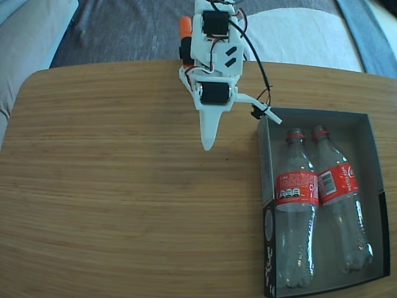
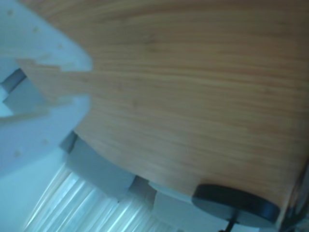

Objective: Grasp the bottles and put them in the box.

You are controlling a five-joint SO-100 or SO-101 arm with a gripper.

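wooden table (image 1: 111,205), grey couch (image 1: 124,28)

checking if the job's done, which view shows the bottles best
The fixed view: both bottles lie side by side inside the box, necks toward the far wall, in plain sight from above. The wrist view shows blurred table and part of the hand, no bottles.

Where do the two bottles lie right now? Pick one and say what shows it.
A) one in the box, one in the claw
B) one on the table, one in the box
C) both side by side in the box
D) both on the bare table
C: in the fixed view both bottles lie side by side inside the box, necks toward the arm, while the claw hangs over the bare table.
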